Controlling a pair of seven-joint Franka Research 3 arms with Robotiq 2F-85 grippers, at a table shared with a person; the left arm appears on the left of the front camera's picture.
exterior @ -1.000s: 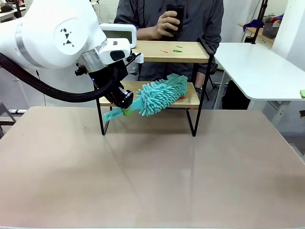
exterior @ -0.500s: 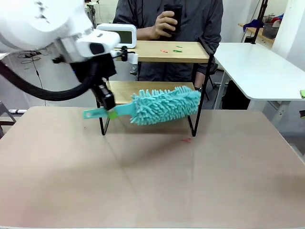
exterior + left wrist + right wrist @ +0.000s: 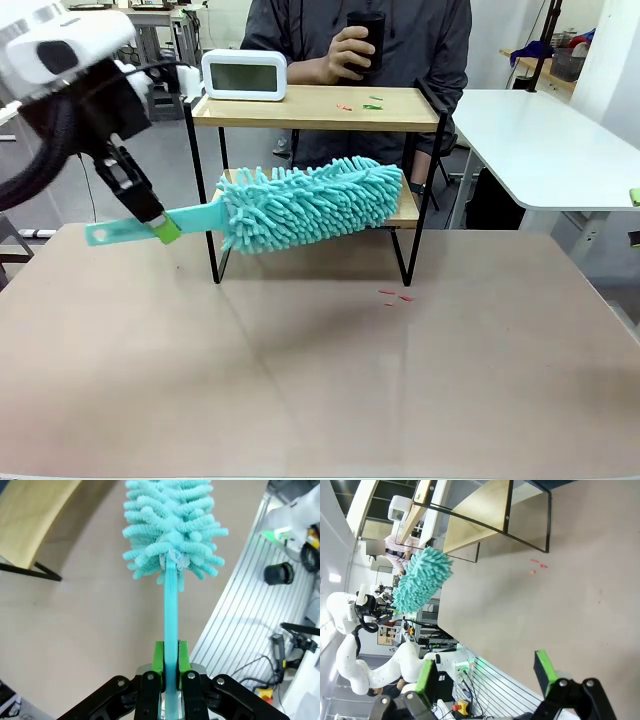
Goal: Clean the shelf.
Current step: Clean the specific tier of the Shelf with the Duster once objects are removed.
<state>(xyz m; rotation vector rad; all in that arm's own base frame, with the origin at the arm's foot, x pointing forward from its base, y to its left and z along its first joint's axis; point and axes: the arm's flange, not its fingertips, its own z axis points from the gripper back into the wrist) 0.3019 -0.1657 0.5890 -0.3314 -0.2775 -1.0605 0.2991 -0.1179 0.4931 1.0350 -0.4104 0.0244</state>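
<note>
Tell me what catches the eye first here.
A fluffy teal duster, its handle clamped in the left gripper, hangs low in front of the shelf. On its top sit a white clock and red and green scraps; more red scraps lie on the table.

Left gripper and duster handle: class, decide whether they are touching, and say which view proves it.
Touching. In the left wrist view the left gripper clamps the duster handle, its green pads flat against both sides.

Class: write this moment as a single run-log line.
left pincer: shut on duster handle | duster head: in front of shelf lower board | right pincer: open | scraps: on table
</note>
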